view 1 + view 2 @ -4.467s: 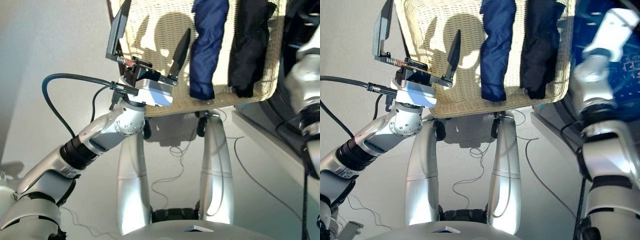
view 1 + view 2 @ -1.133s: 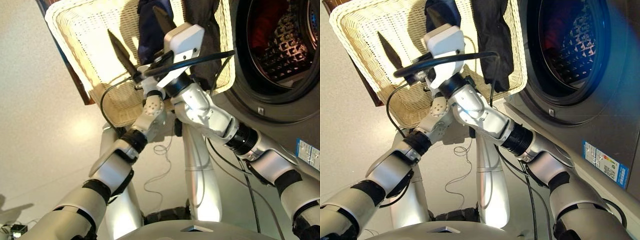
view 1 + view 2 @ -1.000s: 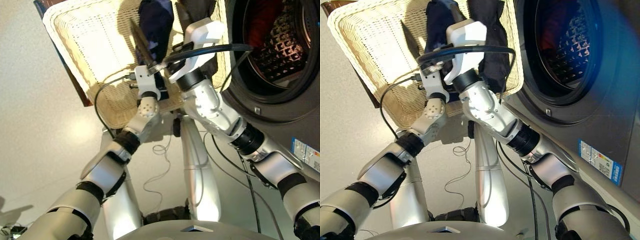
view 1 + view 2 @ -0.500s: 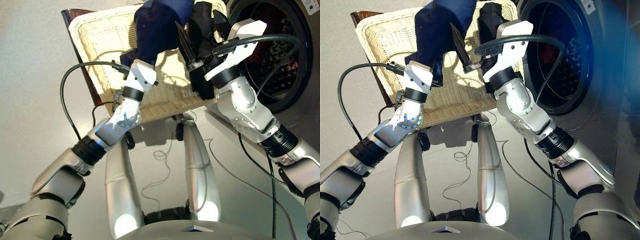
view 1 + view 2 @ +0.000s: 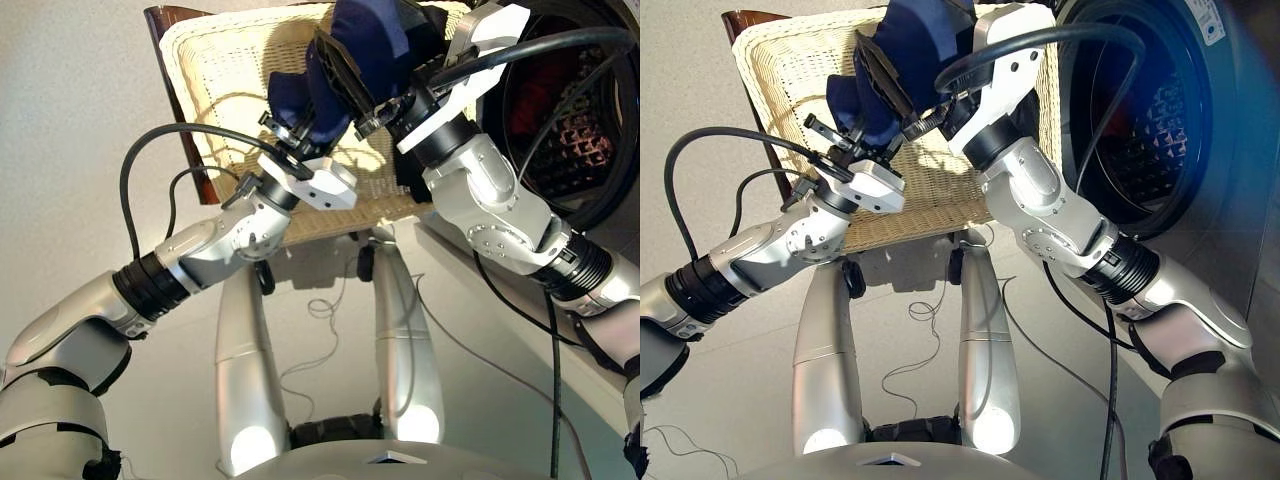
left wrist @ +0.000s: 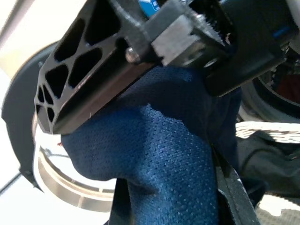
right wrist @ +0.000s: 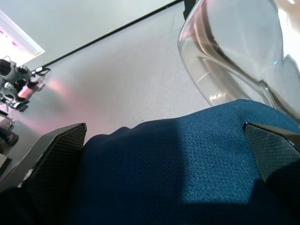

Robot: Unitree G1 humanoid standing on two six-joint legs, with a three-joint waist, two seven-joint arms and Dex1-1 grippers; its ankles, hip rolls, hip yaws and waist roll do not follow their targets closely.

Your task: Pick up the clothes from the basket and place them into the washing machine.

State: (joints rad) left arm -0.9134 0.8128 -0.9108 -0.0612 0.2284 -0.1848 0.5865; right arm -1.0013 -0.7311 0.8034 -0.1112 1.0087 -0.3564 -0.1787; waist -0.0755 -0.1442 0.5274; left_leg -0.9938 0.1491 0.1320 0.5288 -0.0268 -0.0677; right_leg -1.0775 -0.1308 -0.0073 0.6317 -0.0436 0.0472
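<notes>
Eye views: navy garment lifted over the basket, both grippers at it. Left wrist view: left gripper has the cloth between its jaws. Right wrist view: right gripper straddles the cloth. Mid-transfer of 1 garment; next swing toward the washing machine

1. The cream wicker basket carries the clothes; its woven floor is mostly bare on the robot's left side.
2. It rests on a dark brown support, seen along the basket's left side.
3. A black garment seems to lie in the basket, largely hidden behind the arms.
4. The pale floor carries thin loose cables.
</notes>
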